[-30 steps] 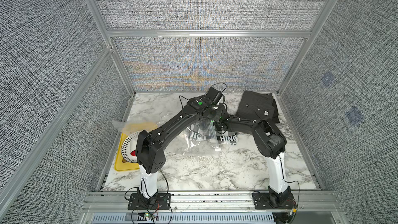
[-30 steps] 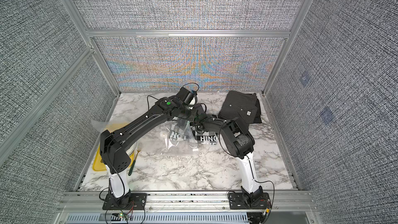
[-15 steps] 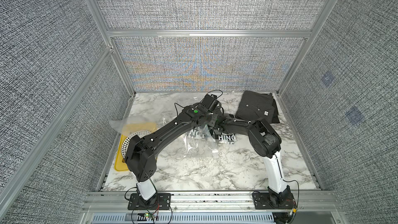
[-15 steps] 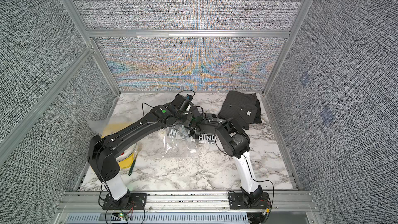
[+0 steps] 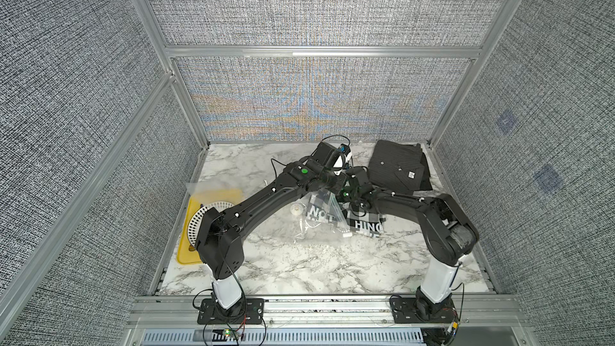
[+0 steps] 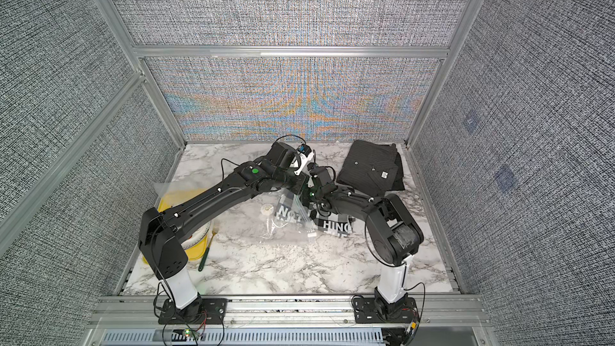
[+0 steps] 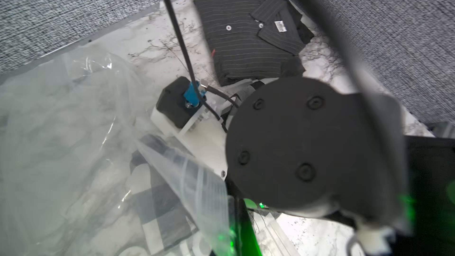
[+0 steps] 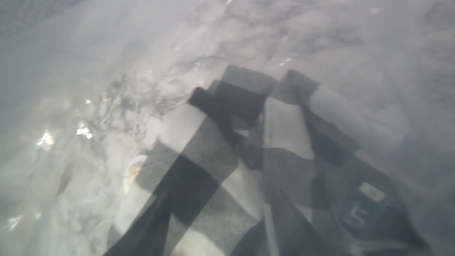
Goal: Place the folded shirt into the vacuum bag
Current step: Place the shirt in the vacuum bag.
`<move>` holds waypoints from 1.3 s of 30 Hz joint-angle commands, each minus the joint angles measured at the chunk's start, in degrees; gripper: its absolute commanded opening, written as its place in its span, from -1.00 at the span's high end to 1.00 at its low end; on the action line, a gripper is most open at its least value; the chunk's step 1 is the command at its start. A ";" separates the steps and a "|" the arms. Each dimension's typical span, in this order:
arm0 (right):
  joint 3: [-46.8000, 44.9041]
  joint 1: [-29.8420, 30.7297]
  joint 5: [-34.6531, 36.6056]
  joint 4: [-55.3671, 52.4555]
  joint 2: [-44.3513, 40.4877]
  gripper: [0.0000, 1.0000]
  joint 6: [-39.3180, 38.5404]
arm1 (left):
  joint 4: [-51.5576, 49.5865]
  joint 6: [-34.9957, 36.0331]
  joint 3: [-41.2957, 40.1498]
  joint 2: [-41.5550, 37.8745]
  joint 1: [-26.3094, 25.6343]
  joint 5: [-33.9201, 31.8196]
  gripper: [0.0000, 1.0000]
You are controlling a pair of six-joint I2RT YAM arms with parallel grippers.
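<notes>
The vacuum bag (image 5: pixel 314 231) (image 6: pixel 286 228) lies crinkled mid-table, its round white valve (image 5: pixel 296 209) facing up. My left gripper (image 5: pixel 334 186) is shut on the bag's upper film (image 7: pixel 192 181) and holds that edge lifted. The folded shirt (image 5: pixel 364 224) (image 6: pixel 336 226), black-and-white checked with large letters, lies partly under the film, its right part outside. My right gripper (image 5: pixel 344 194) reaches in at the lifted mouth, mostly hidden under the left wrist. Its wrist view is fogged by plastic over the shirt (image 8: pixel 197 181), so its jaws cannot be read.
A dark striped polo shirt (image 5: pixel 399 169) (image 7: pixel 246 40) lies folded at the back right corner. A yellow tray (image 5: pixel 186 247) with a white slotted disc sits at the left wall under the vacuum bag's far end. A green-handled tool (image 6: pixel 204 257) lies beside it. Fabric walls enclose three sides.
The left arm dipped lower and leftward half a second ago and has risen back, still holding the bag's edge. The shirt and bag have shifted slightly toward the right.
</notes>
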 commanded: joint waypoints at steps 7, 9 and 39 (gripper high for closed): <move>-12.70 -1.27 -15.56 10.31 -8.76 -0.34 -2.17 | -1.40 -0.61 0.43 -1.65 0.25 -13.11 1.00; -14.44 -0.95 -21.05 11.76 -7.83 -0.35 -2.64 | -1.19 -0.12 0.66 -1.54 0.20 -13.37 1.00; 2.39 11.26 6.20 -0.60 4.62 -0.58 -17.52 | 1.21 -3.64 -1.79 -8.92 0.03 -6.82 1.00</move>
